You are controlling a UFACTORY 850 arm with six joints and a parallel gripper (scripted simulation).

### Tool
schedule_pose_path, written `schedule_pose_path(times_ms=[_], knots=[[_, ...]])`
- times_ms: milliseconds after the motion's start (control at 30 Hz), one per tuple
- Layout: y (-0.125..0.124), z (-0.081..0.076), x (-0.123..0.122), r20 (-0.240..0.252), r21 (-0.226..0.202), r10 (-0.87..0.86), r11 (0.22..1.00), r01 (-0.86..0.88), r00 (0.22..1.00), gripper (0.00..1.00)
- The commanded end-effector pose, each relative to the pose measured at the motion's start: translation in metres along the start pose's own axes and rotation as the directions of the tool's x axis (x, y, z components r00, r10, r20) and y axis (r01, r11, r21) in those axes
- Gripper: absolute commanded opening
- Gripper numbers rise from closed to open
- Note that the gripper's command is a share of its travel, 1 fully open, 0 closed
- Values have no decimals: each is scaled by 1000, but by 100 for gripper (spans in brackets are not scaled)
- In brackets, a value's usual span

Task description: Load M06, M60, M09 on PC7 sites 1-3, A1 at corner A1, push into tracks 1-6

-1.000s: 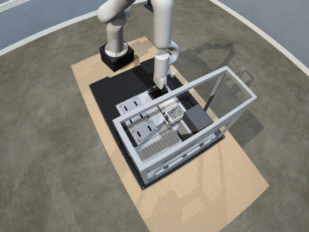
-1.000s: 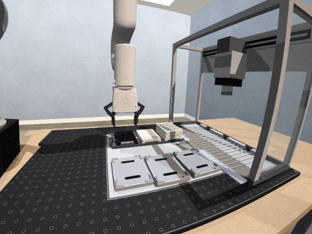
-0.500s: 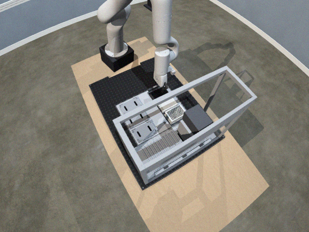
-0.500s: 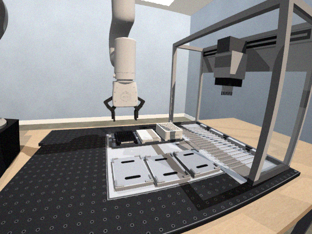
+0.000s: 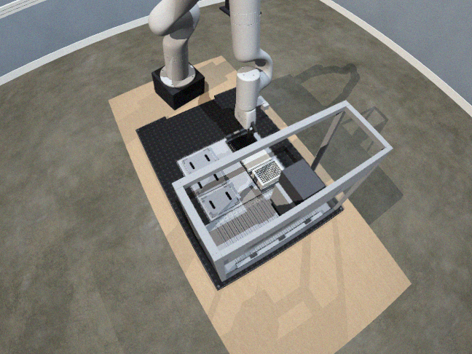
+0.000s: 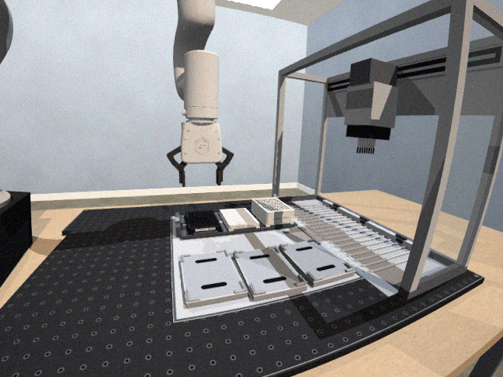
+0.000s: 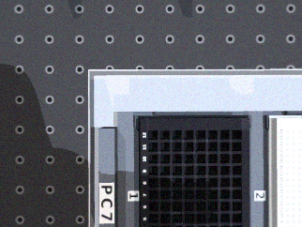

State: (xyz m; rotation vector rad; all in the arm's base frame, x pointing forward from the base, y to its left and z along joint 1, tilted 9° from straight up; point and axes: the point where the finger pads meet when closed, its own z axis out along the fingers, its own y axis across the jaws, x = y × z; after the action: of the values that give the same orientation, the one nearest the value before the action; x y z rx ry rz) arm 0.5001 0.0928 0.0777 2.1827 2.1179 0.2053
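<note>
The carrier PC7 lies on the pale apron in front of the rails; its label shows in the wrist view. A black 96-well plate sits on site 1. A white plate sits on site 2. A deep-well block sits on site 3. My gripper is open and empty. It hangs well above the black plate, near the carrier's handle end. My fingers do not show in the wrist view.
Three empty grey nests stand in a row beside the carrier. The loading rails run under a grey frame. A pipetting head hangs inside the frame. The arm's black base stands behind.
</note>
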Motion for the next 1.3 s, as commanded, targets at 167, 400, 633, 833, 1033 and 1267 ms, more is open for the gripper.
schedule_pose_path(times_ms=[167, 400, 633, 833, 1033, 1267], knots=[[1, -11, 0, 0, -1, 0, 1000, 0, 1000, 100], [1, -12, 0, 0, -1, 0, 1000, 0, 1000, 100], [4, -12, -3, 0, -1, 3, 1000, -3, 1000, 100], [25, -10, -24, 0, -1, 3, 1000, -3, 1000, 100], [47, -7, -45, 0, -2, 2, 1000, -2, 1000, 100], [65, -5, -63, 0, -2, 2, 1000, -2, 1000, 100]])
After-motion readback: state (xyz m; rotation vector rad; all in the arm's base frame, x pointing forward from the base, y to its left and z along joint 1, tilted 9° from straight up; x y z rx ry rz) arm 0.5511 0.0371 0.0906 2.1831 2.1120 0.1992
